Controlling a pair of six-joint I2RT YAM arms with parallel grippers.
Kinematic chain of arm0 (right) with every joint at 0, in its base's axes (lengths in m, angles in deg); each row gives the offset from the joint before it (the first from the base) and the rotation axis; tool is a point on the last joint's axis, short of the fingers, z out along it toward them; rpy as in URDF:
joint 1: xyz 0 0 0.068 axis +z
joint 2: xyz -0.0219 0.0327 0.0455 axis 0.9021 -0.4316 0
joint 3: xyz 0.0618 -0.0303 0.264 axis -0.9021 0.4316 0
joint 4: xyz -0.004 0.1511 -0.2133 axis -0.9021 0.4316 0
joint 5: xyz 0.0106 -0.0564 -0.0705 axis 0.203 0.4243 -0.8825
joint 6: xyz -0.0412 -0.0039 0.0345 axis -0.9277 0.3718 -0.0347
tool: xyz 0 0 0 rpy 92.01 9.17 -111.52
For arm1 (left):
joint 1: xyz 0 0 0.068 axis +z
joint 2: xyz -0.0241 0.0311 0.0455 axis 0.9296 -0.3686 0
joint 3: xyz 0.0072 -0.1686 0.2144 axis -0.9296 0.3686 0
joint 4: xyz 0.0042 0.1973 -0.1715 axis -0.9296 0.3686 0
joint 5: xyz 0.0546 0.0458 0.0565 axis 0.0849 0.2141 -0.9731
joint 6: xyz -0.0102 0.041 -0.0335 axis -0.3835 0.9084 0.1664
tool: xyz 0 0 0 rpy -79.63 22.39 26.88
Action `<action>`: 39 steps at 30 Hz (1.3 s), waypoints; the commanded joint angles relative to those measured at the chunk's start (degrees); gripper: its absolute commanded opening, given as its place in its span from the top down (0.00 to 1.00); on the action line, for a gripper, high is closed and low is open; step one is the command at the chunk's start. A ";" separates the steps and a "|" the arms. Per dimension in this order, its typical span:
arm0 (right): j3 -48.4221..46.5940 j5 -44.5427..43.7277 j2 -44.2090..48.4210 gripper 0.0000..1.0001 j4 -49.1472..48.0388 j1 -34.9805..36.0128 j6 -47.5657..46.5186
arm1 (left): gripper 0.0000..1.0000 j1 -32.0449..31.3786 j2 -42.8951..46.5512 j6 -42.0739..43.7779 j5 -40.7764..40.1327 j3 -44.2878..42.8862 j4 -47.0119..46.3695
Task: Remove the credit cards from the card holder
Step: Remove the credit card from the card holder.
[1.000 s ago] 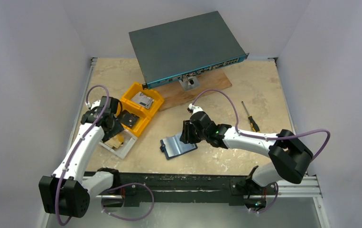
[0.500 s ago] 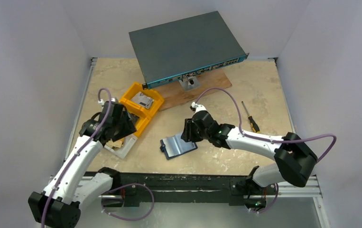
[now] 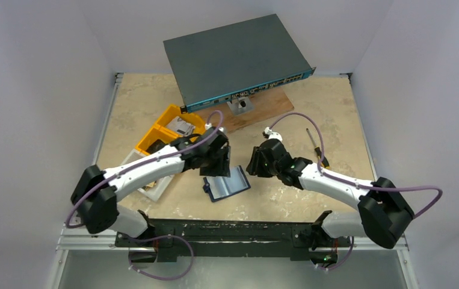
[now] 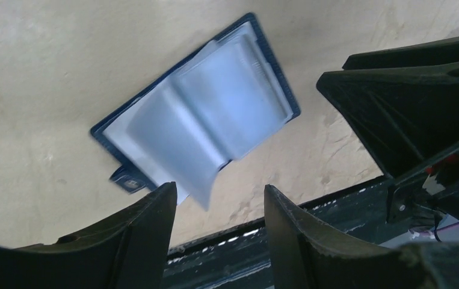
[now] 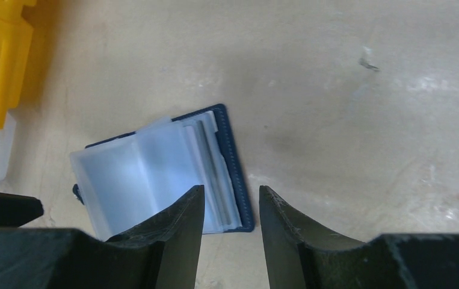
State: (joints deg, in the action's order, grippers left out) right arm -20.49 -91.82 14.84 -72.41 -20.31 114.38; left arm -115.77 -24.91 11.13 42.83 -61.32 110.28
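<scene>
Card holder [image 3: 227, 184]: one, lying open on the table [image 3: 335, 114] between my two grippers, pale sleeves up. One grey box [image 3: 233, 57] at the back, two yellow bins [image 3: 150, 138], one screwdriver [image 3: 322, 158]. Left gripper [image 4: 218, 192] hovers, jaws well apart, empty. Right gripper [image 5: 231, 192] has a narrower gap, also empty. Credit cards [image 5: 213, 173] blur inside the sleeves; I cannot count them.

Card holder [image 4: 200, 114] navy w/ stitched edge; sleeves [image 5: 148, 174] clear glossy plastic; table [image 3: 335, 108] matt; bins [image 3: 148, 138] smooth yellow plastic
</scene>
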 commanded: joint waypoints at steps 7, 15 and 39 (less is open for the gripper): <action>4.31 -5.49 8.12 0.61 5.47 -3.48 4.93 | 0.46 -7.62 -15.80 3.90 -9.13 -11.97 -1.31; 4.72 -5.59 9.63 0.60 6.20 -3.64 4.79 | 0.46 -9.13 -23.31 4.64 -11.62 -12.14 -2.73; 5.23 -1.79 9.10 0.62 3.79 -3.60 2.82 | 1.00 -8.87 -24.11 9.51 4.21 -7.18 -18.51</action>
State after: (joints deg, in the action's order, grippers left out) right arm -15.75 -95.49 23.62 -65.09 -23.68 118.36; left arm -125.12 -50.53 21.25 41.61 -69.95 96.16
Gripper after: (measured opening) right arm 0.386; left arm 0.036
